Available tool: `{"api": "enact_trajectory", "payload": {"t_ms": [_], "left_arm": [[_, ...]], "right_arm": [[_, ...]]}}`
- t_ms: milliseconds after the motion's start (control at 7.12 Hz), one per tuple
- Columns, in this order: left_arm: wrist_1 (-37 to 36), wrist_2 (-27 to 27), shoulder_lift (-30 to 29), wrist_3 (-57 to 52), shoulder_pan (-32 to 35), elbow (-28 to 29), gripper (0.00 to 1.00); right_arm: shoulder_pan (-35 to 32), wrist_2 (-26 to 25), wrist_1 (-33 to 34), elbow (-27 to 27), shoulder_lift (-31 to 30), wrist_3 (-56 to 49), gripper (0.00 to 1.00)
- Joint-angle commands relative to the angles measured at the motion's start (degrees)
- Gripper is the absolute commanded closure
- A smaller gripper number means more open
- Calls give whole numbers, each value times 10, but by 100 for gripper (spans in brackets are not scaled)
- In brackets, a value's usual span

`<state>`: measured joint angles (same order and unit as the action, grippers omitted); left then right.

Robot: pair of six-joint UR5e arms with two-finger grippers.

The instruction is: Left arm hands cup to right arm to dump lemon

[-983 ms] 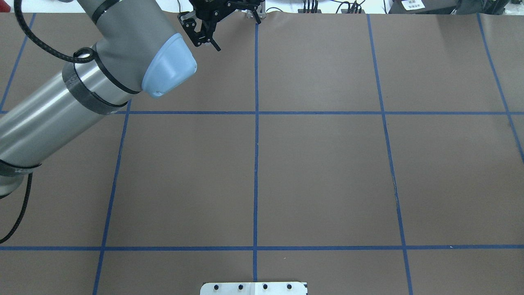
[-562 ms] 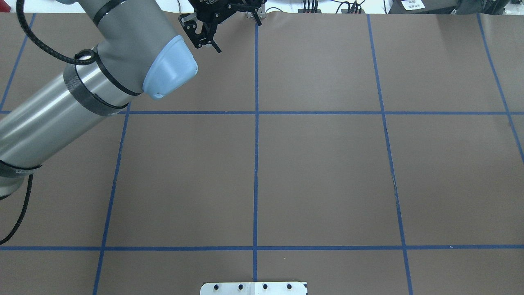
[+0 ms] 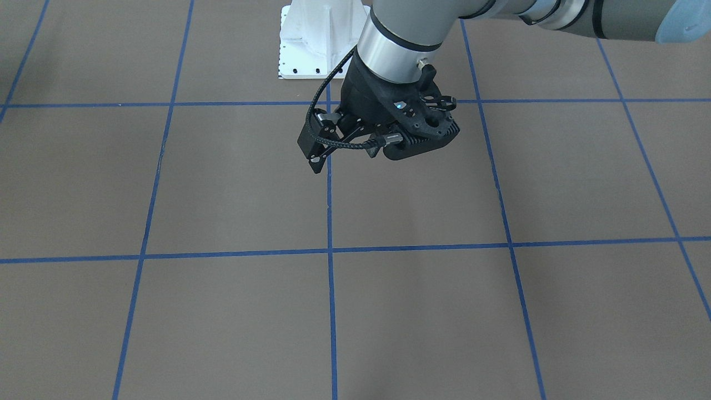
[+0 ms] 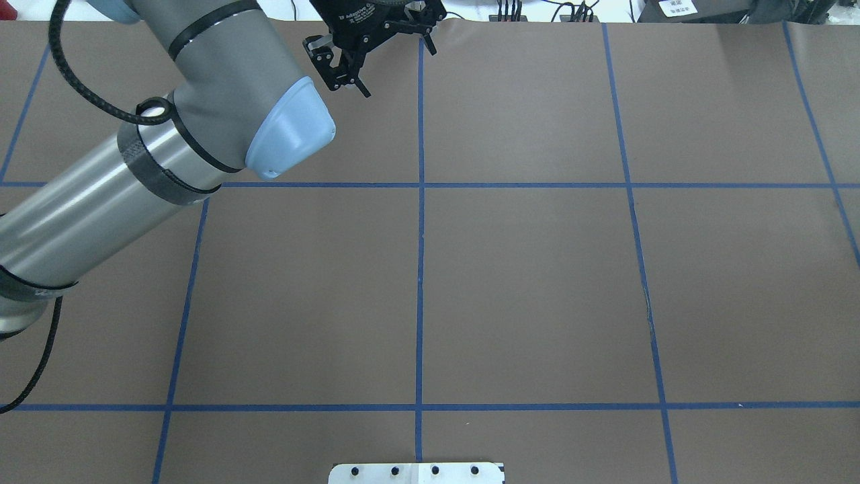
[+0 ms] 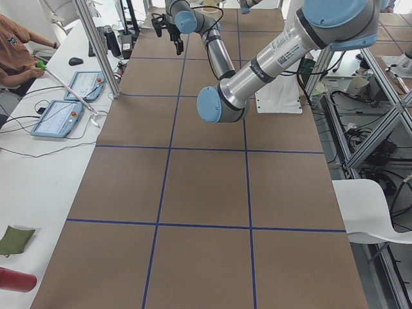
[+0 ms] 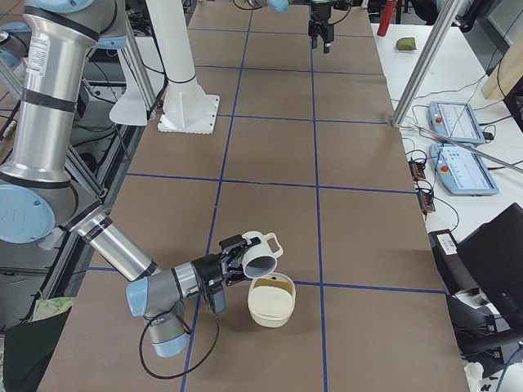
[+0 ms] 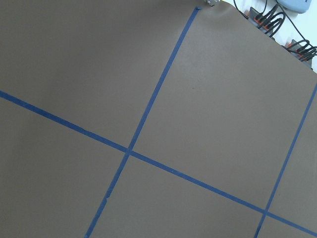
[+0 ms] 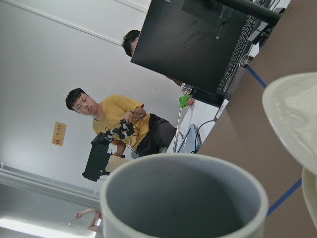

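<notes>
The cream-white cup (image 6: 260,255) hangs tilted, mouth down, over a cream bowl (image 6: 271,304) at the table's right end. My right gripper (image 6: 235,263) is shut on the cup from the side opposite the handle. In the right wrist view the cup (image 8: 183,198) fills the bottom, and the grey inside that shows holds nothing. The bowl's rim (image 8: 292,114) is beside it. I cannot make out the lemon in any view. My left gripper (image 4: 395,67) is open and empty above the table's far edge. Its black wrist bracket (image 3: 422,125) faces the front camera.
The white robot base plate (image 4: 416,472) stands at the near edge and also shows in the front view (image 3: 316,39). Blue tape lines grid the brown table (image 4: 524,296). Metal frame posts (image 6: 425,57) and tablets (image 6: 458,122) stand along the operators' side. A person (image 8: 111,119) sits there.
My left arm has shifted a little to the right and toward the robot in the overhead view. Its gripper has stayed open.
</notes>
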<state>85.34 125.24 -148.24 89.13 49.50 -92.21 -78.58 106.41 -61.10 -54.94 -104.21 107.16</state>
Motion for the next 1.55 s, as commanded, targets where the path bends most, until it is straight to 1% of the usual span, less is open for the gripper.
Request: {"api": "enact_trajectory", "payload": {"t_ms": [0,140,281,421,562,702,843,983,1124,1264,1405], "left_arm": [[1,-3,1,1,-3,-1,0],[1,-3,1,1,-7,-1,0],[1,-3,1,1,-9,-1,0],[1,-3,1,1,-12,-1,0],[1,-3,2,1,-13,-1,0],[2,-3,5,-1,-13,-1,0],[2,-3,6,-2,-13,-1,0],[2,-3,6,-2,-13,-3,0],[2,-3,7,-2,-13,-10,0],[2,-3,8,-2,-13,-15,0],[2,-3,9,-2,-13,-15,0]], "right_arm": [[-1,11,40,-3,-12,-175,72],[-1,11,45,-10,-15,-208,72],[-1,12,72,-36,-17,-252,72],[-1,11,119,-79,-28,-297,72],[-3,11,161,-120,-34,-302,72],[-11,13,211,-161,-35,-330,72],[-11,13,269,-213,-37,-377,72],[-11,17,357,-274,-29,-400,72],[-11,27,454,-339,-21,-445,72],[-10,28,543,-387,-7,-508,72],[-9,28,614,-412,17,-564,72]]}}
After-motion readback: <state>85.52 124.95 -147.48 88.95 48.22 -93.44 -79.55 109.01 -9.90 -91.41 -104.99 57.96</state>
